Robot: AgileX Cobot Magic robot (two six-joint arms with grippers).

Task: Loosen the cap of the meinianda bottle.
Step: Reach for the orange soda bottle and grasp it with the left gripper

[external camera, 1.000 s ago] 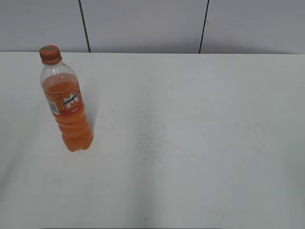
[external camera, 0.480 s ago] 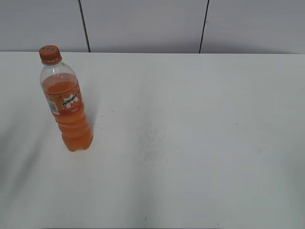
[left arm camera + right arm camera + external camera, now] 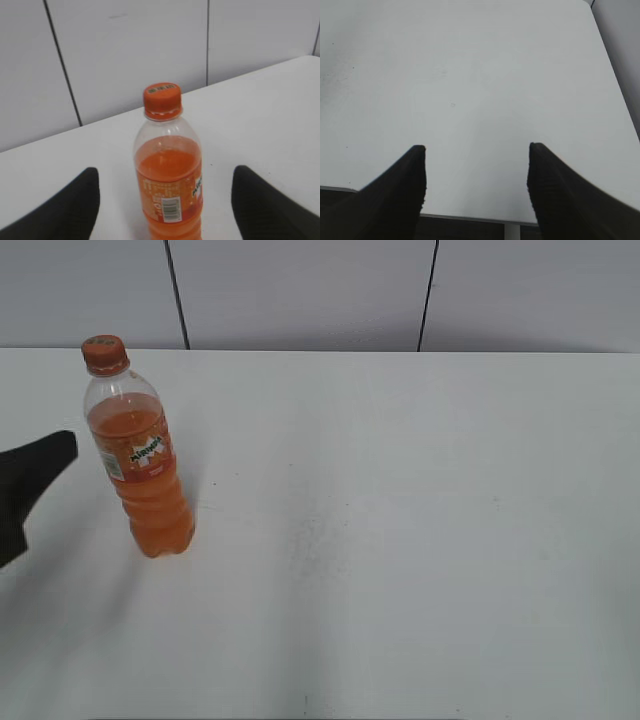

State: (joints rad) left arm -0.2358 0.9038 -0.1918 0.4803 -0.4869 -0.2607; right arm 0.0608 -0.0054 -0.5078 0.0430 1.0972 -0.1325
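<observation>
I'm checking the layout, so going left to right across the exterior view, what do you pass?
left gripper → meinianda bottle, upright with its cap on → bare white table.

The meinianda bottle [image 3: 141, 462] is seen upright on the white table [image 3: 420, 540], cap [image 3: 105, 354] on (a dark gripper tip [image 3: 35, 480] near its left)
</observation>
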